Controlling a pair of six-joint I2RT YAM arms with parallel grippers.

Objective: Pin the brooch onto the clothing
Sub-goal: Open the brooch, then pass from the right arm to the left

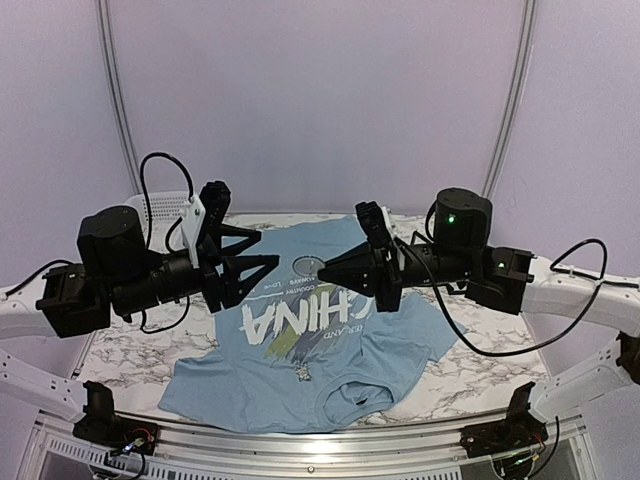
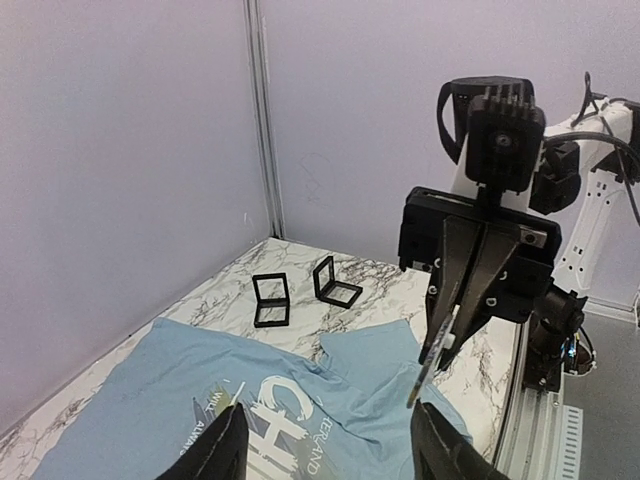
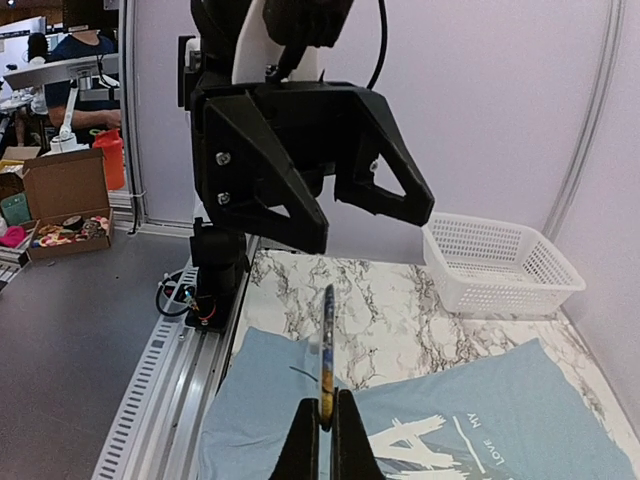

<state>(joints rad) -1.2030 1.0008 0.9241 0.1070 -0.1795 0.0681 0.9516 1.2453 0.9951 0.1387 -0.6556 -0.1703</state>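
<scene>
The brooch point(image 1: 308, 266) is a thin round disc held in the air above the clothing, a light blue T-shirt point(image 1: 250, 385) with white "CHINA" lettering spread on the marble table. My right gripper point(image 1: 322, 268) is shut on the disc's edge. In the right wrist view the brooch point(image 3: 325, 350) stands edge-on, rising from my shut right gripper point(image 3: 326, 415). My left gripper point(image 1: 270, 247) faces it from the left, open and empty, a small gap away. The left wrist view shows the brooch point(image 2: 432, 352) hanging from the right gripper point(image 2: 447, 335), just above the right-hand one of the spread left fingertips point(image 2: 232, 420).
Two small square black cases point(image 2: 270, 300) point(image 2: 336, 283) stand open on the marble beyond the shirt. A white mesh basket point(image 3: 500, 265) sits at the table's far left corner. A metal rail point(image 2: 520, 400) runs along the near edge.
</scene>
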